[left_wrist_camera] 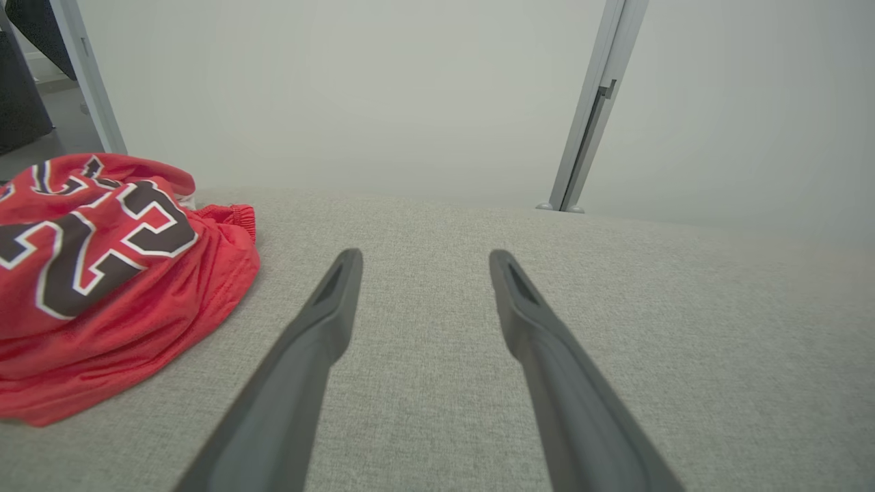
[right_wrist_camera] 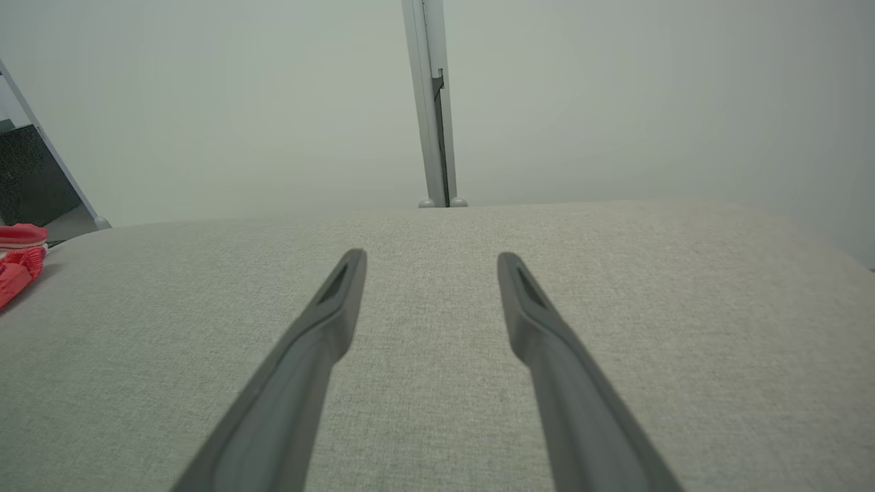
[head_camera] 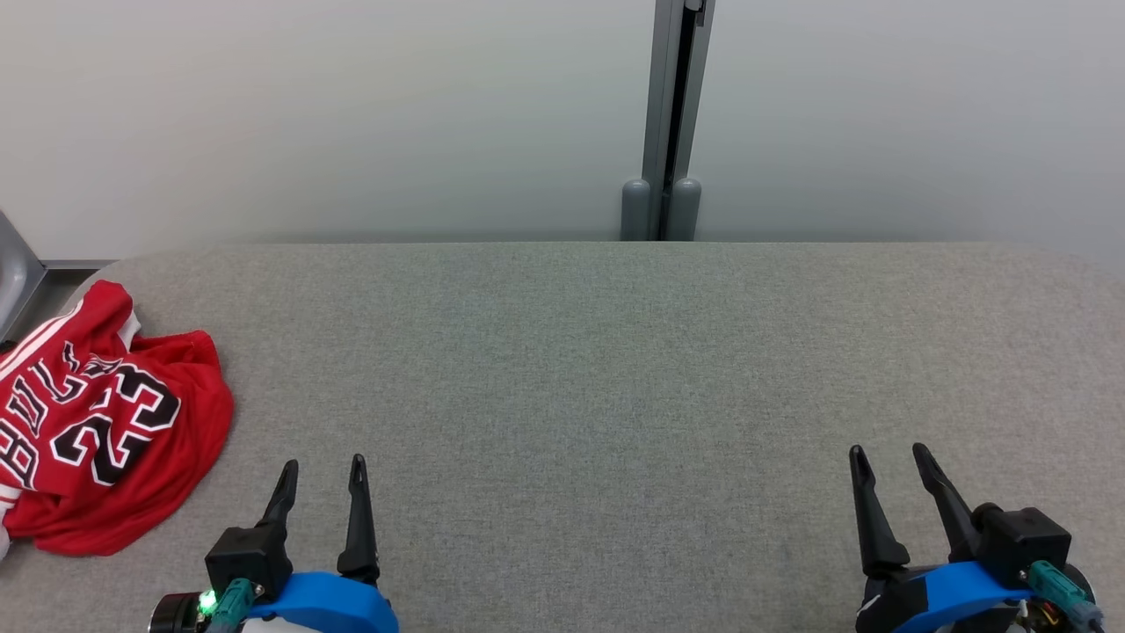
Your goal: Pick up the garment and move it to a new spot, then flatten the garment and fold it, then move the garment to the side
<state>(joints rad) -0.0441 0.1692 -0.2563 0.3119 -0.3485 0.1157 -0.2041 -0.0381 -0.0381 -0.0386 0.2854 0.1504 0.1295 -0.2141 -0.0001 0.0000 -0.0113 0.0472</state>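
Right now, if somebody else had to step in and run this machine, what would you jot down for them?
Left gripper: open, empty, near the red jersey, not touching it.
Right gripper: open, empty, over the grey table.
The red jersey lies crumpled at the grey table's left end.
Done: nothing yet, it seems.
Left: pick up, move, flatten, fold, set aside.

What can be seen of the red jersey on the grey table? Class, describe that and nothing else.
The red jersey is thin, glossy cloth with white striped trim, a black 23 and partial black lettering, both outlined in white. It lies crumpled in a heap, number side up, at the left end of the grey fabric-covered table, running past the head view's left edge. It rests on the table alone; the open left end effector stands apart to its right.
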